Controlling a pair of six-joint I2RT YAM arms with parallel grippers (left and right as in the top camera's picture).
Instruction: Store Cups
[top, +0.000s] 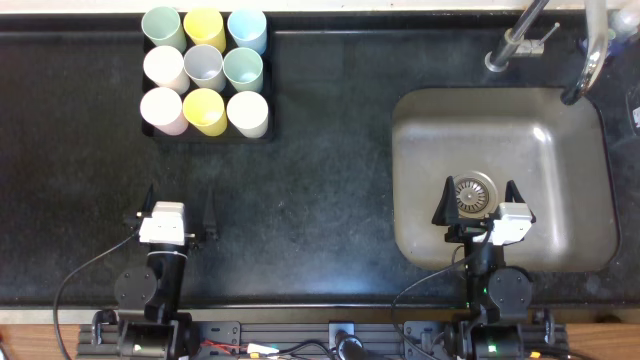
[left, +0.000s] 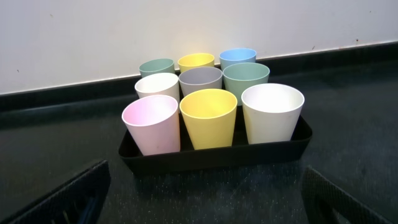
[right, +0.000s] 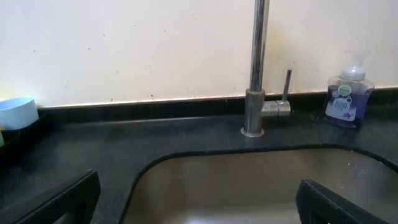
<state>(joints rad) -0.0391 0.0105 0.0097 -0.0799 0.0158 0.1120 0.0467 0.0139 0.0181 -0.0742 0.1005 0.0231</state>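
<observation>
Nine pastel plastic cups (top: 204, 66) stand upright, three by three, in a shallow black rectangular tray (top: 271, 128) at the far left of the black speckled countertop (top: 320, 160) in the top view; the pink cup (top: 162, 109) takes the near left corner and the pale blue cup (top: 247, 28) the far right one. The left gripper (top: 179, 208) sits close to its base, well short of the tray, spread wide with nothing between its tips. The right gripper (top: 478, 198) hangs over the stainless steel sink basin (top: 560, 110) near the drain, likewise wide apart and empty, and a chrome tap (top: 520, 38) stands behind the basin. In the left wrist view the left gripper (left: 205, 186) faces the tray (left: 211, 158) head-on, its dark fingers (left: 68, 196) far apart and clear of it; the pink cup (left: 152, 124), a yellow cup (left: 208, 118) and a white cup (left: 272, 113) form the nearest row. In the right wrist view the right gripper (right: 199, 190) is wide open above the sink basin (right: 249, 180), with the tap (right: 256, 68) upright behind it, a clear soap bottle of purple liquid (right: 349, 96) beside the tap, and the pale blue cup (right: 18, 112) off to one side.
</observation>
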